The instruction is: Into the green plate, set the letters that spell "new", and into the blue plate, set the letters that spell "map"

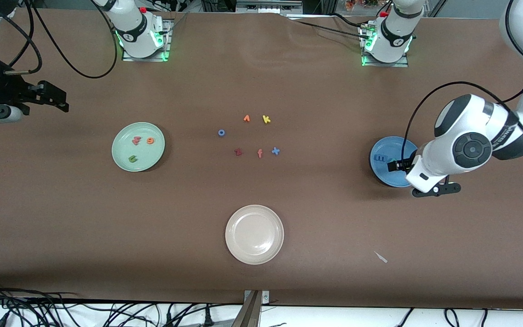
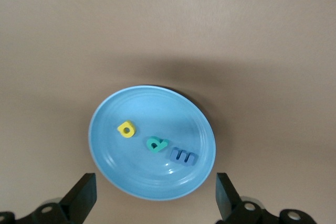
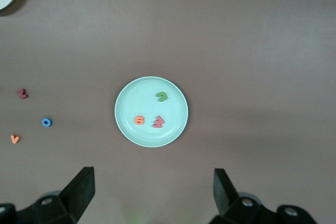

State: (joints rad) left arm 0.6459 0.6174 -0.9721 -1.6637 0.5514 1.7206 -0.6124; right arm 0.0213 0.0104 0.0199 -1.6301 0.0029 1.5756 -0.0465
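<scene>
The green plate [image 1: 120, 152] lies toward the right arm's end of the table. On it are the pinkish-red w [image 1: 136, 140], the orange e [image 1: 150, 141] and the green n [image 1: 132, 158]. The blue plate [image 1: 382, 175] lies toward the left arm's end. The left wrist view shows the yellow a [image 2: 126, 128], teal p [image 2: 156, 144] and blue m [image 2: 182, 156] resting on the blue plate [image 2: 107, 145]. My left gripper [image 2: 155, 198] hangs open and empty over that plate's rim. My right gripper [image 3: 152, 192] waits open, high beside the green plate [image 3: 131, 98].
A cream-white plate [image 1: 234, 245] sits nearer the front camera at mid-table. Loose letters lie in the middle: an orange one [image 1: 246, 118], yellow k [image 1: 266, 119], blue o [image 1: 221, 132], dark red z [image 1: 238, 152], salmon f [image 1: 259, 153], blue x [image 1: 275, 151]. A small white scrap [image 1: 381, 257] lies apart.
</scene>
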